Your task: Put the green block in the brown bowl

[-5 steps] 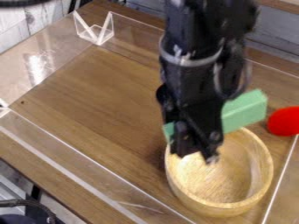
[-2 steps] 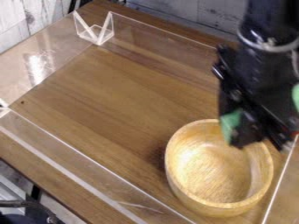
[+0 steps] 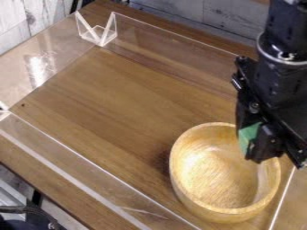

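Camera: one, above tabletop point(image 3: 120, 103), angled down.
Faces: across boards toward wall point(image 3: 192, 16).
Range: close; arm point(image 3: 283, 81) cropped.

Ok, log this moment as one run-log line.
jaws: shut on green block | block: raised at far-right rim of brown bowl, not released | bowl: upright, no block inside | red ball: not visible

Light-brown round wooden bowl point(image 3: 222, 180), lower right: smooth, faintly glossy. Brown wooden tabletop point(image 3: 120, 94), centre: grained, satin-smooth.
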